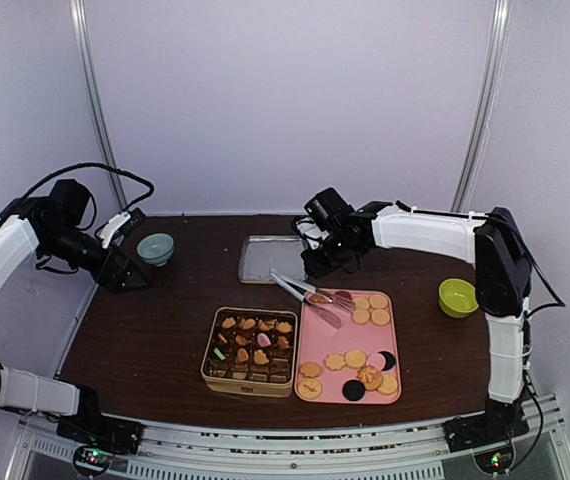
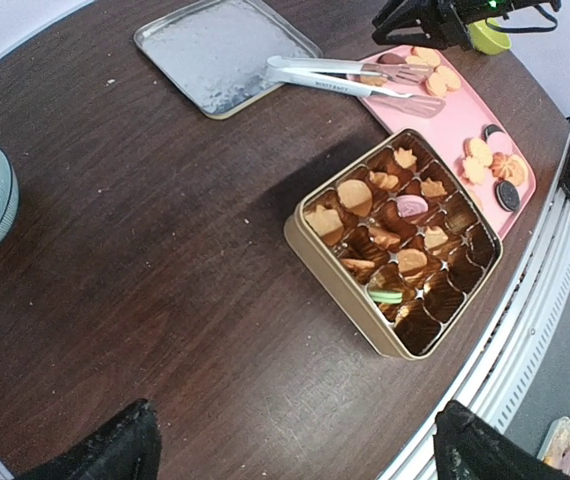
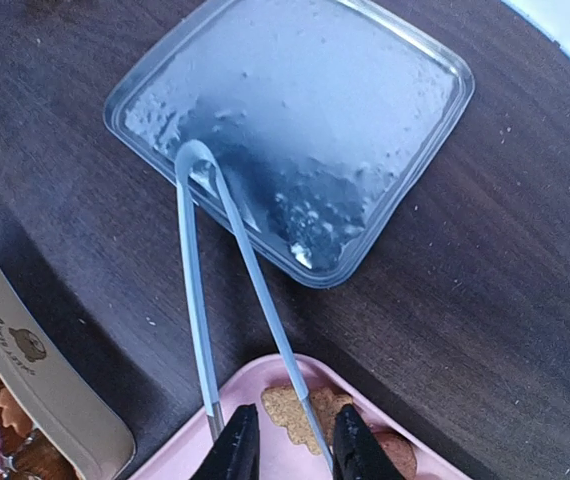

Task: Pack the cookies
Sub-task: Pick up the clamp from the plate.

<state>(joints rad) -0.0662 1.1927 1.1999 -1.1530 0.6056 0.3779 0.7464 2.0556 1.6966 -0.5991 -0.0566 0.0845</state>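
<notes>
Dark brown wooden table (image 1: pixel 145 340), pale lilac walls (image 1: pixel 285 100) behind.

Top camera: the cookies (image 1: pixel 370 378) are split up. A bunch are loose on a pink rectangular tray (image 1: pixel 350 335) just in front of the right gripper (image 1: pixel 317 268). The rest are in a gold square compartment tin (image 1: pixel 250 388), nearer the bases and off to that gripper's left. Silver metal tongs (image 1: pixel 310 292) lie right under it, tips over the tray. The left gripper (image 1: pixel 133 278) hangs just beside a small teal bowl (image 1: pixel 155 248).

Left wrist cam: its fingers (image 2: pixel 115 450) are spread wide, with the tin out ahead of them.

Right wrist cam: its fingers (image 3: pixel 235 450) are only narrowly parted and one tong arm shows in the gap. Can't tell if they touch it. A tan cookie sits right beneath, and a square silver metal lid (image 3: pixel 295 120) lies beyond.
</notes>
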